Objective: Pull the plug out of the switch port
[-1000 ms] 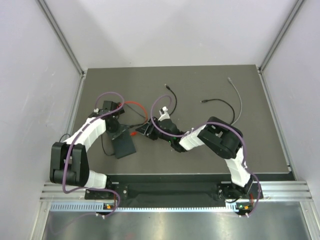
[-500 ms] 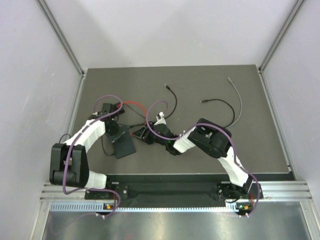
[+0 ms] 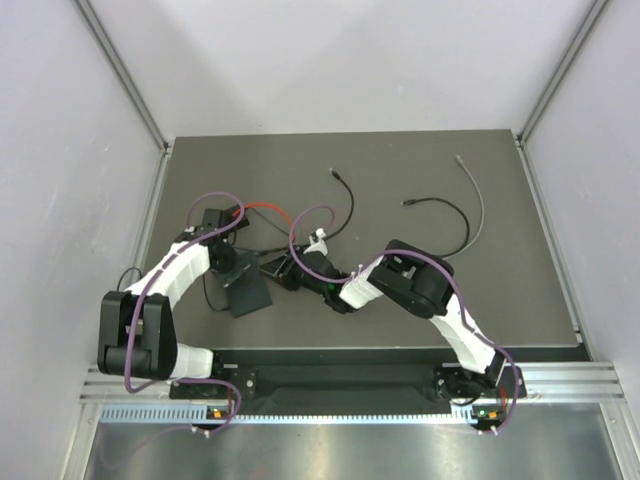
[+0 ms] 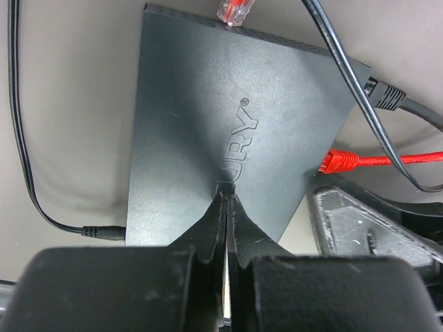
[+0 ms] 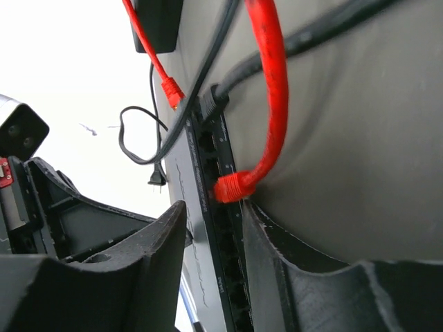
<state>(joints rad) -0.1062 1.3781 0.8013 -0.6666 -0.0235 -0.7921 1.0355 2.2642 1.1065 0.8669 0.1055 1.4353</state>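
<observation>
Left gripper (image 4: pixel 226 199), pressed together, pins the switch (image 4: pixel 208 104); right gripper (image 5: pixel 214 211) looks spread around the red plug (image 5: pixel 232 187), so a crooked pinch might drag the switch.

A dark desk (image 3: pixel 520 290) sits between pale walls (image 3: pixel 340 60), with a metal rail (image 3: pixel 560 378) along its near edge. 3 loose cables lie on its far half: a black cable (image 3: pixel 351 205), a second black lead (image 3: pixel 440 204), and just beside it a grey cable (image 3: pixel 480 205). A small black brick (image 5: pixel 158 24) lies further off
</observation>
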